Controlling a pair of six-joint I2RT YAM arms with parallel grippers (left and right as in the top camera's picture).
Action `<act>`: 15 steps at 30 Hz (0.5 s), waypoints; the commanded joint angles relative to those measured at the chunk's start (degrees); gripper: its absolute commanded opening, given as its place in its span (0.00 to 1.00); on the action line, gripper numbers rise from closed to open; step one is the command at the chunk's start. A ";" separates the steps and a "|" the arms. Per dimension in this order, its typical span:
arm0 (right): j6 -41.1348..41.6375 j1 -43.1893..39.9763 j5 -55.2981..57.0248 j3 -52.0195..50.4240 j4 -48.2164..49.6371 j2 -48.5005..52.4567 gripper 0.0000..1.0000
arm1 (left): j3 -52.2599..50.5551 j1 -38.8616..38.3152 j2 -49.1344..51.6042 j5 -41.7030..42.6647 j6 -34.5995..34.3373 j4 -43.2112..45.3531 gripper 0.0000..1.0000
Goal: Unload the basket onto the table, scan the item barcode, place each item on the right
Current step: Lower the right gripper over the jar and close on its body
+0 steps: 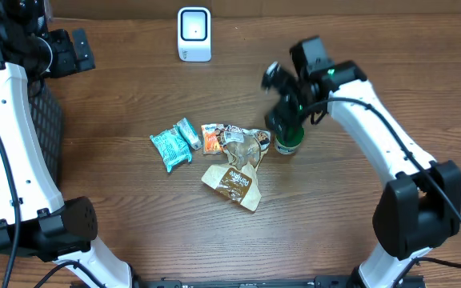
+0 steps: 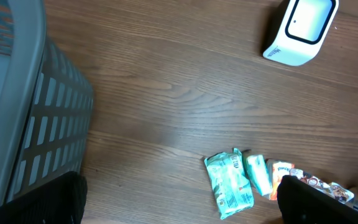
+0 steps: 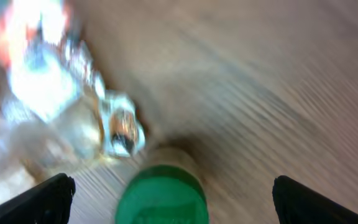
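White arm shells [image 1: 374,128], black joints [image 1: 414,212], black cables [image 1: 5,180], black right end effector [image 1: 288,120].

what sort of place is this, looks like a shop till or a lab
Likely a mock checkout in a lab, not a real shop: a white scanner stands on a wooden table, snack packets lie in a loose pile, and a grey basket sits at the left edge.

A small bottle [image 1: 289,145] with a green cap is seen standing apparently upright on the worktop [image 1: 134,96], right of centre; its image is blurred in the right wrist view. A white scanner [image 1: 194,34] with a dark-rimmed window is placed well apart, at the far edge.
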 commanded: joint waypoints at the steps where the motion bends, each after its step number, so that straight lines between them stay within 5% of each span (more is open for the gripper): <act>1: 30.38 -1.70 -0.55 3.72 -1.97 -0.39 1.00 | 0.48 -0.07 -0.74 0.66 1.05 0.07 0.99; 15: 35.89 -1.97 -0.52 -4.44 -3.91 -0.37 1.00 | 0.48 -0.07 -0.74 0.66 1.05 0.04 1.00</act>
